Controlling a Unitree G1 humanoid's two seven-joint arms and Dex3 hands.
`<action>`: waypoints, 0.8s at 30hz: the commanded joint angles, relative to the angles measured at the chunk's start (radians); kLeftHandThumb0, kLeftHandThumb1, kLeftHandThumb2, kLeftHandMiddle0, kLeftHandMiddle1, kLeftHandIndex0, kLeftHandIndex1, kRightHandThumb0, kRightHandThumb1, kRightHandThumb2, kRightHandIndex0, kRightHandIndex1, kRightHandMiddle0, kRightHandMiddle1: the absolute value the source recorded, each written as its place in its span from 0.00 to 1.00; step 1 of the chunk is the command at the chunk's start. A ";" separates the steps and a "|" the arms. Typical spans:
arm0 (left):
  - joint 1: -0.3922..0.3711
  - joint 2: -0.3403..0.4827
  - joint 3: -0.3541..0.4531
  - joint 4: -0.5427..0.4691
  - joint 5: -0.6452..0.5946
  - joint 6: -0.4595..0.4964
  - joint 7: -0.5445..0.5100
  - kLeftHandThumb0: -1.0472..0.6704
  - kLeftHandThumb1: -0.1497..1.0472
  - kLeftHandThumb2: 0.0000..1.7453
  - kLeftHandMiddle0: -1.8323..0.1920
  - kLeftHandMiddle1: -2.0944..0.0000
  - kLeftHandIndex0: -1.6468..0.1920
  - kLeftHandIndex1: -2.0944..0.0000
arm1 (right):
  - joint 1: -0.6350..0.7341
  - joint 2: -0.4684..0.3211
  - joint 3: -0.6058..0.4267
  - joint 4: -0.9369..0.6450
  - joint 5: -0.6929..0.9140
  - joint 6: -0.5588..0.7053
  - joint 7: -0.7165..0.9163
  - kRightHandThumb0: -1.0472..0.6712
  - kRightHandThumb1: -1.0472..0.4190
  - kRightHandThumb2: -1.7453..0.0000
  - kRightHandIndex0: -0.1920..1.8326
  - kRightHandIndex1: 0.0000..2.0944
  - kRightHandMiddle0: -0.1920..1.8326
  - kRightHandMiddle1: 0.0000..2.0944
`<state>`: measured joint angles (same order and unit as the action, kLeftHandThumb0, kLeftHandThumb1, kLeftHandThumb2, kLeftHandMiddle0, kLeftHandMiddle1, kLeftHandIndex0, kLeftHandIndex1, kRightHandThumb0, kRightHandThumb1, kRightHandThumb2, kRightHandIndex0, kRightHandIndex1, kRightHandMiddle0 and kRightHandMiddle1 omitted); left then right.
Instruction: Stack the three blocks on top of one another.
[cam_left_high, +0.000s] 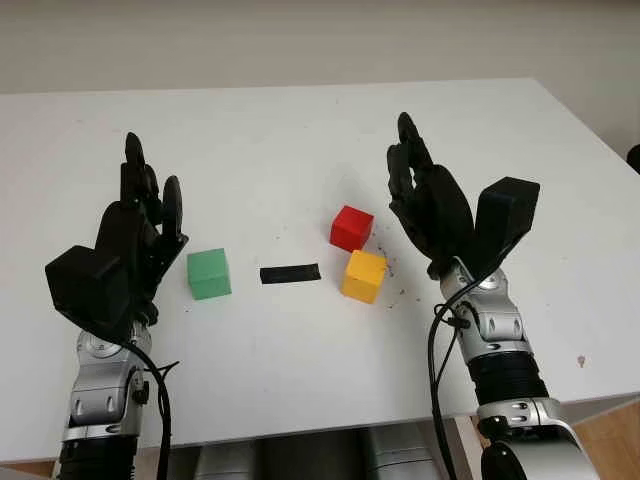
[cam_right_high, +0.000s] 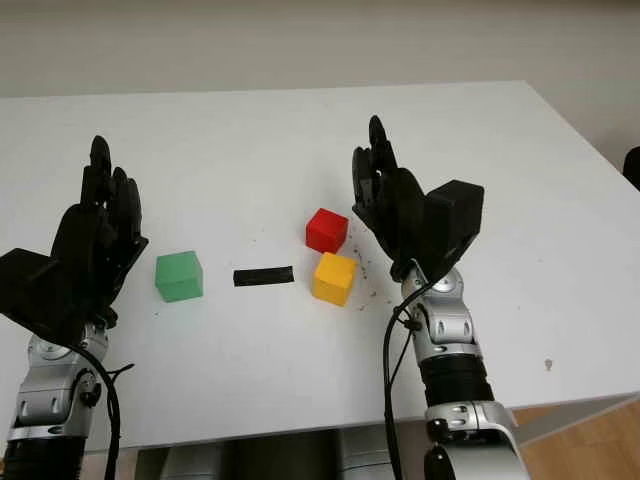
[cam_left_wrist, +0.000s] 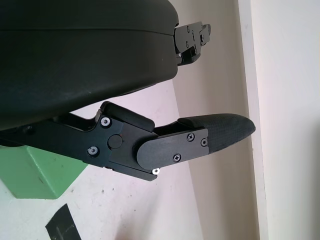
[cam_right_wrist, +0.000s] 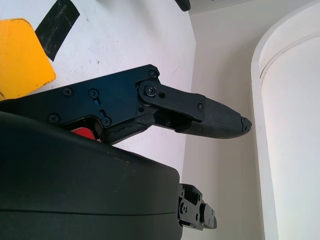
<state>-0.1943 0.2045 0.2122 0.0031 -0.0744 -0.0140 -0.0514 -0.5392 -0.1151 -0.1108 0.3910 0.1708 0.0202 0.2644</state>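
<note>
on the white surface (cam_left_high: 300, 150) the green block (cam_left_high: 208, 274) sits left, just right of the left robot hand (cam_left_high: 140, 225), which is open and holds nothing. a black tape strip (cam_left_high: 290, 273) lies between it and the yellow block (cam_left_high: 363, 276). the red block (cam_left_high: 351, 228) sits just beyond the yellow one. the right robot hand (cam_left_high: 425, 200) is open beside them, gripping nothing.
</note>
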 joint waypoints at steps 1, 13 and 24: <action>0.010 -0.006 -0.003 -0.008 -0.002 -0.015 0.002 0.18 1.00 0.36 1.00 1.00 1.00 1.00 | -0.003 -0.011 0.000 -0.001 0.001 -0.004 0.006 0.19 0.00 0.61 0.00 0.00 0.00 0.00; 0.007 -0.009 -0.001 -0.008 0.001 -0.009 0.010 0.18 1.00 0.36 1.00 1.00 1.00 1.00 | -0.080 -0.035 -0.026 0.099 0.023 -0.035 0.059 0.19 0.00 0.64 0.00 0.00 0.00 0.00; 0.010 -0.008 0.003 -0.007 -0.009 -0.019 0.003 0.18 1.00 0.35 1.00 1.00 1.00 1.00 | -0.441 -0.275 0.033 0.488 -0.139 -0.297 0.204 0.32 0.12 0.97 0.27 0.14 0.14 0.33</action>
<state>-0.1904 0.1967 0.2131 0.0048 -0.0785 -0.0305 -0.0475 -0.9337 -0.3704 -0.0980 0.8442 0.0491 -0.2515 0.4542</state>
